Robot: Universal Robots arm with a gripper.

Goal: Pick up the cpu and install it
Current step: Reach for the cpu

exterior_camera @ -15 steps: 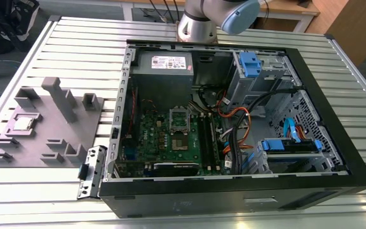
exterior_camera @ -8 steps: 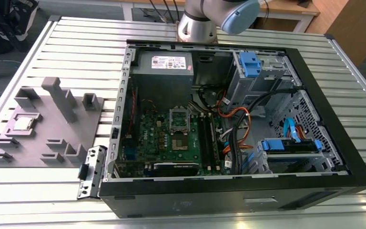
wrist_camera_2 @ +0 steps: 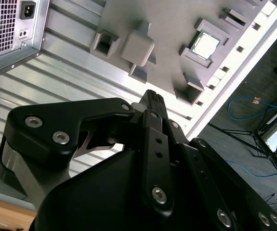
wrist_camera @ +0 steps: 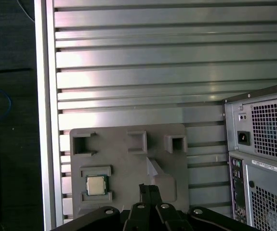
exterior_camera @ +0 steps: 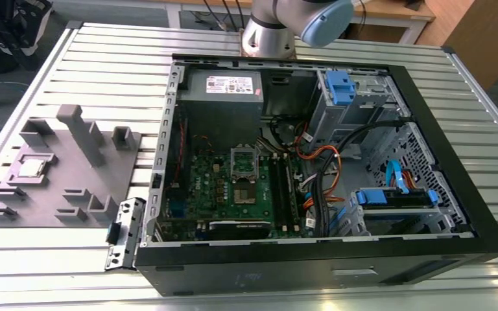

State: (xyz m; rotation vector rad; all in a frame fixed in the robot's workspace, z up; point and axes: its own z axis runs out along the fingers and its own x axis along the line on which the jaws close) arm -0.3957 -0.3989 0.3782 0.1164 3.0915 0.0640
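The cpu [exterior_camera: 31,167] is a small silvery square chip lying flat in a recess of the grey fixture block [exterior_camera: 67,188], at the exterior view's left. Both wrist views show the cpu [wrist_camera_2: 205,44] [wrist_camera: 96,185] on that block, well below my gripper. My gripper [wrist_camera: 147,188] [wrist_camera_2: 151,96] hangs high above the block, off to one side of the chip, touching nothing. Its black fingers are shut together with nothing between them. Inside the open computer case, the green board [exterior_camera: 231,188] carries a silver socket frame [exterior_camera: 243,160].
The black computer case [exterior_camera: 318,253] lies open on the slatted aluminium table [exterior_camera: 102,58], with a power supply [exterior_camera: 227,84], cables and blue drive brackets [exterior_camera: 340,84] inside. The arm's base [exterior_camera: 271,35] stands behind the case. The table edge [wrist_camera: 46,120] drops to a dark floor.
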